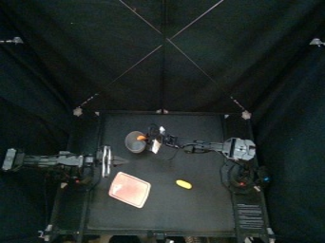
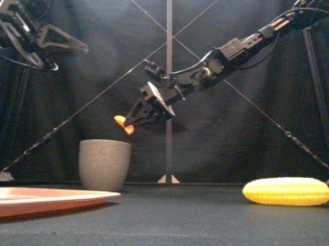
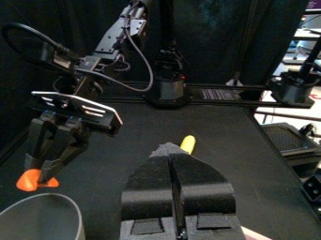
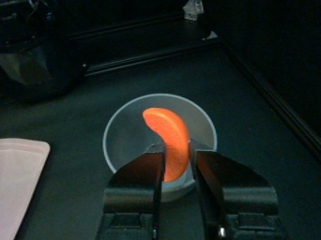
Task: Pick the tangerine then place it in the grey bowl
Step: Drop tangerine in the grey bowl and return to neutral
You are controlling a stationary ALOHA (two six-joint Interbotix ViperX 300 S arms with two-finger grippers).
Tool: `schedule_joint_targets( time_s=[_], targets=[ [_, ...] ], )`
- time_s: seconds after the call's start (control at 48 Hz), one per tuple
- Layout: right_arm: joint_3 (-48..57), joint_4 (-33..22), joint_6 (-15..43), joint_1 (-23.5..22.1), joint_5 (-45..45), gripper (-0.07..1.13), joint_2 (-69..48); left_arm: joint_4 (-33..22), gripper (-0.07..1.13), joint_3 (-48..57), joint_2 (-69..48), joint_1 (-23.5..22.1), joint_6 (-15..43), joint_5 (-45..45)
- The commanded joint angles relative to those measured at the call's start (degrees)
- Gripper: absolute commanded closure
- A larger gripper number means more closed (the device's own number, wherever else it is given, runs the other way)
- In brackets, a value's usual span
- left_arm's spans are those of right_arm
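Note:
The tangerine (image 2: 123,124), an orange curved segment, hangs in the air just above the tall grey speckled cup (image 2: 104,163). My right gripper (image 2: 137,115) is shut on it, the arm reaching across from the right. In the right wrist view the tangerine (image 4: 167,141) sits between the jaws, directly over the cup's open mouth (image 4: 126,127). From above, the cup (image 1: 135,142) stands at the back middle-left of the table. My left gripper (image 3: 175,180) rests shut and empty at the table's left side (image 1: 97,161).
A flat pink tray (image 1: 129,189) lies front left of the cup. A yellow toy corn cob (image 1: 184,182) lies right of the tray, near the table's middle. The right arm (image 2: 232,48) slants high across the back.

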Motion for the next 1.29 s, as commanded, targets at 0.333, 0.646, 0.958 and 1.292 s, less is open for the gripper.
schedule_joint_targets(
  time_s=[0.333,0.646,0.958,1.292],
  targets=[
    [-4.3,0.1,0.1,0.0,-0.9,0.31,0.6,-0.1,0.91,-0.9,0.3,0.2,0.1,-1.7],
    [-2.2,-0.1,0.0,-0.1,-1.1,0.3,-1.0,-0.1,0.91,-0.9,0.2,0.2,0.0,-1.6],
    [12.8,-2.3,-0.3,1.0,-5.1,0.3,-11.7,0.0,0.91,-0.9,0.2,0.2,0.1,-1.7],
    [28.9,-5.4,0.0,6.1,-12.7,0.3,-22.5,0.1,0.91,-0.8,0.3,0.5,0.1,-1.5]
  ],
)
